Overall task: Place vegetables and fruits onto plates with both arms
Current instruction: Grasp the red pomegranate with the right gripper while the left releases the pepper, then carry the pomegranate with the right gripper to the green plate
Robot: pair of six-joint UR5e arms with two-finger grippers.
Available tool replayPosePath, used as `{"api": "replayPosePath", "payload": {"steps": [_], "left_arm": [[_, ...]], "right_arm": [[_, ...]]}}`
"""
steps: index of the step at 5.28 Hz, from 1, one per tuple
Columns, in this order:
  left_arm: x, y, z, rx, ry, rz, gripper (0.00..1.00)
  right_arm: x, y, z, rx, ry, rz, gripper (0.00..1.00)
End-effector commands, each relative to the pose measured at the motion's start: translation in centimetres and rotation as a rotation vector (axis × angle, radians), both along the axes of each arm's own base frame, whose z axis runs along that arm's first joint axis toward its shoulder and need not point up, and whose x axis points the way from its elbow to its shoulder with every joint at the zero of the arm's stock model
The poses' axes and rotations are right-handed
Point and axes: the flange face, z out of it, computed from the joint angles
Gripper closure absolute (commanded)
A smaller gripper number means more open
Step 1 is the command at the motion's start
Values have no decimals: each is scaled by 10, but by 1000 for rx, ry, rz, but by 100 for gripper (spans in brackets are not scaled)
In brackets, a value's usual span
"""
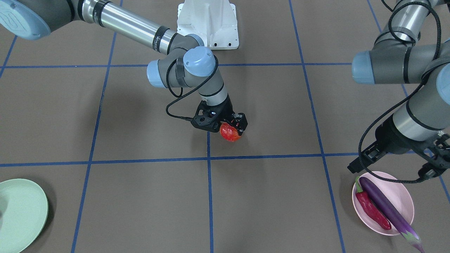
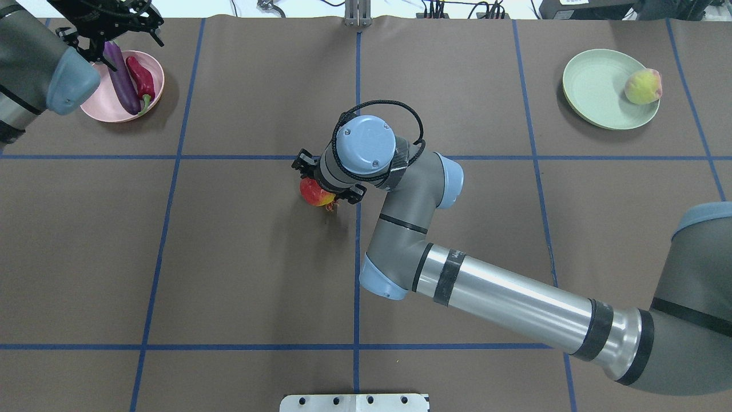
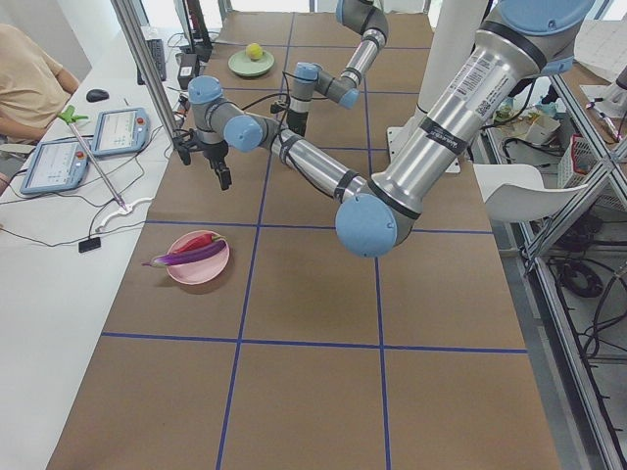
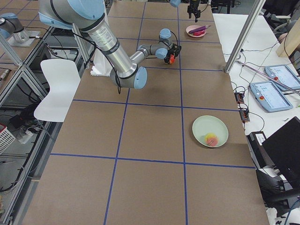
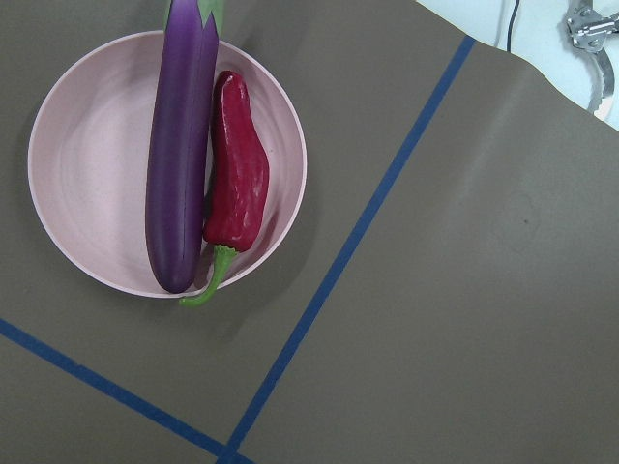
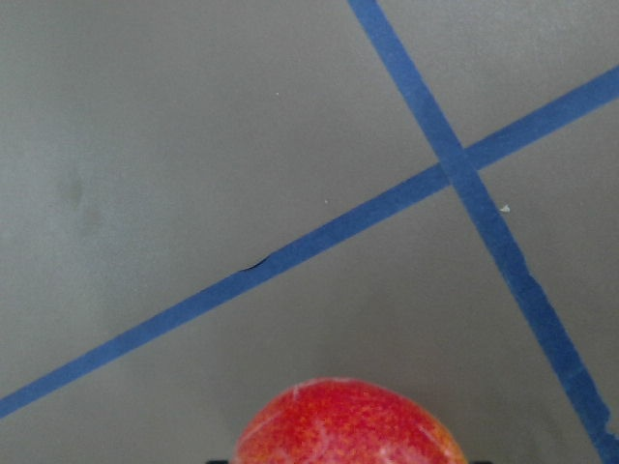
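R gripper (image 1: 235, 127) tight on red fruit (image 1: 229, 134) — L gripper (image 1: 388, 168) spread above pink plate (image 1: 399, 196) w/ eggplant (image 1: 385, 207), chili (image 1: 372, 211)

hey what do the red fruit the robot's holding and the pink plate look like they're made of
Red-orange round fruit: probably hollow moulded plastic with a glossy finish. It shows bright highlights and a painted-looking speckle in the right wrist view.
Pink plate: matte, likely plastic or a fibre composite. Its colour is flat and even, with no glare. The pictures cannot settle which.
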Motion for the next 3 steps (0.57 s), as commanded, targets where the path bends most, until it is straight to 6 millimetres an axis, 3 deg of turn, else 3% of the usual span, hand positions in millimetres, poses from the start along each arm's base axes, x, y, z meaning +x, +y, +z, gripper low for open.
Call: {"api": "replayPosePath", "payload": {"steps": [1,2,3], "left_arm": [[-17,36,6,70,-13,77,0],[-37,80,36,194,-44,194,0],[-44,95,45,226,-57,222,0]], "right_arm": [[70,-42,23,62,11,14,100],[145,-97,85,104,84,-21,100],[220,-137,162,197,202,-63,100]]}}
